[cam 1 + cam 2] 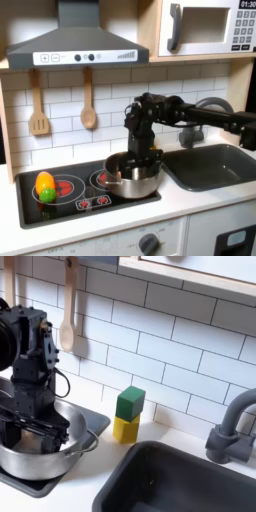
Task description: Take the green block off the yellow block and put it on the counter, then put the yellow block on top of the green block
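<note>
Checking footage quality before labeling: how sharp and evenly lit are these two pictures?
First exterior view: soft and low in detail throughout, evenly lit, pale glare on the steel pot's rim. Second exterior view: the green block on the yellow block reads fairly crisp, the near sink edge is blurred, and the claw's jaws are too dark to read.
</note>
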You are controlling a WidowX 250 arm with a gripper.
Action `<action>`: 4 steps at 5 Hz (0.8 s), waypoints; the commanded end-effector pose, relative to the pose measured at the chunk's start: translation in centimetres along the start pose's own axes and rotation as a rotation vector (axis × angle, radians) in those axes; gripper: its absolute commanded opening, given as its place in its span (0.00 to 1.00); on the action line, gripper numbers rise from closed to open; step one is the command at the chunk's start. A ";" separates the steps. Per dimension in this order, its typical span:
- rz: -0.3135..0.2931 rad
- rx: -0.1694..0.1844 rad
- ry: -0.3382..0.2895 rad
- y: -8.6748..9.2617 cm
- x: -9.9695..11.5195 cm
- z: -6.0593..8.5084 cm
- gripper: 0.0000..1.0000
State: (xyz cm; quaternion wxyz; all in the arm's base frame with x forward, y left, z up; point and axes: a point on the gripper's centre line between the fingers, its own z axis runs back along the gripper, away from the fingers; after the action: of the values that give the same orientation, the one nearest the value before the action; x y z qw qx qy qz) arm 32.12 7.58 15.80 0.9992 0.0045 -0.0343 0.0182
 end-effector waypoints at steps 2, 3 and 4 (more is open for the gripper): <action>0.079 0.006 -0.001 2.1 1.5 -0.3 1.00; 0.121 0.011 -0.010 3.4 2.1 0.1 1.00; 0.135 0.015 -0.014 3.9 2.5 0.2 1.00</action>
State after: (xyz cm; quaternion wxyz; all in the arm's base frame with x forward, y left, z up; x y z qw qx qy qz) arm 34.39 11.64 16.08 0.9954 0.0075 -0.0400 0.0868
